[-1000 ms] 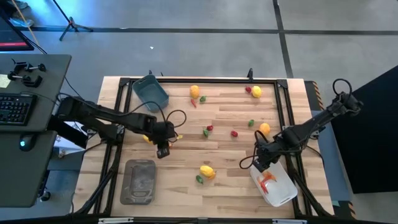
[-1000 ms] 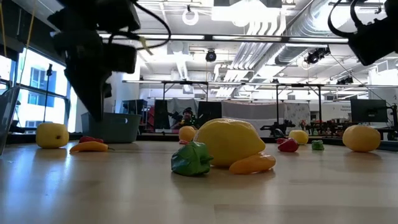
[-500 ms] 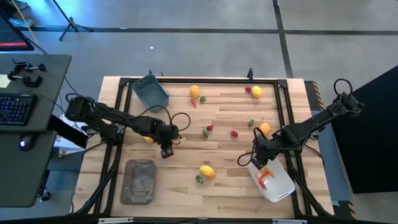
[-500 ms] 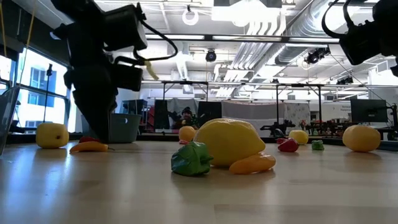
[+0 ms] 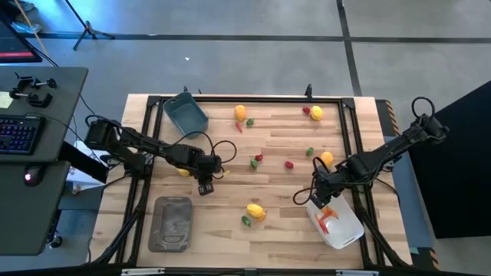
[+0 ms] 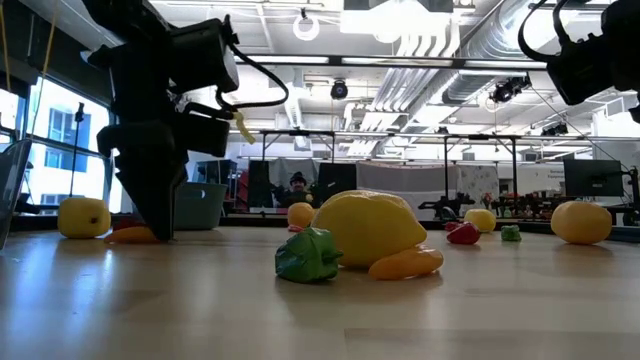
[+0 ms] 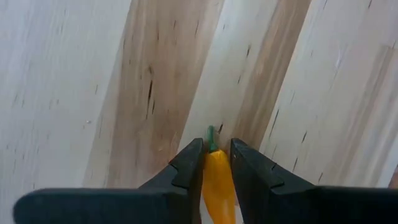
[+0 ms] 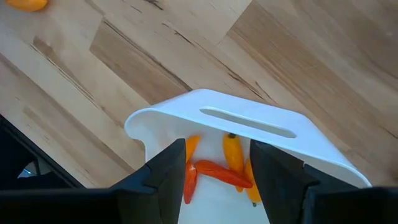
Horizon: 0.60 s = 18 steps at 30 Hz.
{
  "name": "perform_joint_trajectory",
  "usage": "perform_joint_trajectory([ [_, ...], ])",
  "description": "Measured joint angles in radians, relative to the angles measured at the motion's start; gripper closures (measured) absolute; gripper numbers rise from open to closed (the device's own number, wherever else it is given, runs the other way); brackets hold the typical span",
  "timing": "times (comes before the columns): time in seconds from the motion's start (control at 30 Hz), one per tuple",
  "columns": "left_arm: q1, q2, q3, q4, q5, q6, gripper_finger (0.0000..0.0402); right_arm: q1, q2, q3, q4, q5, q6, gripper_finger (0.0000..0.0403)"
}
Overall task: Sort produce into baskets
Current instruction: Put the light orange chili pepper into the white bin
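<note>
My left gripper (image 5: 205, 185) points down at the table's left middle, with its fingertips at the tabletop (image 6: 157, 232). It is shut on a small yellow-orange pepper (image 7: 217, 177) with a green stem. A lemon (image 5: 182, 172) lies just to its left. My right gripper (image 5: 321, 196) is open and empty above the near-right corner. It hangs over the edge of the white tub (image 8: 249, 121), which holds several thin orange and red peppers (image 8: 233, 155). My left gripper pinches the pepper's stem end (image 7: 216, 159) between its two fingers (image 7: 191, 163), one on each long side. The fingers come from above, pointing down. In the low view an orange end (image 6: 128, 235) shows on the table beside the fingers.
The blue-grey tub (image 5: 185, 113) stands at the far left and the grey tray (image 5: 172, 222) at the near left. A lemon with a green and an orange piece (image 5: 254, 211) lies near the middle front. Other produce lies scattered: an orange (image 5: 240, 113), a lemon (image 5: 315, 113), a red piece (image 5: 289, 164).
My left gripper has come down to the tabletop and shifted slightly toward the table's right, onto the pepper beside the lemon.
</note>
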Motion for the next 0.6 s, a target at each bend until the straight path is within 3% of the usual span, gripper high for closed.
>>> perform_joint_trajectory([
  [0.17, 0.000, 0.000, 0.006, -0.002, -0.004, 0.025, 0.0391, 0.000, 0.000, 0.001, 0.000, -0.031, 0.003, 0.0234],
  [0.37, 0.025, 0.000, 0.070, -0.003, -0.021, 0.109, 0.0399, 0.001, 0.000, 0.042, -0.013, -0.074, -0.001, 0.0234],
  [0.5, 0.086, 0.000, 0.129, 0.022, 0.040, 0.123, 0.0400, 0.001, 0.000, 0.108, -0.031, -0.069, -0.038, 0.0234],
  [0.6, 0.143, -0.011, 0.148, 0.130, 0.117, 0.106, 0.0401, 0.001, 0.000, 0.165, -0.030, 0.005, -0.089, 0.0234],
])
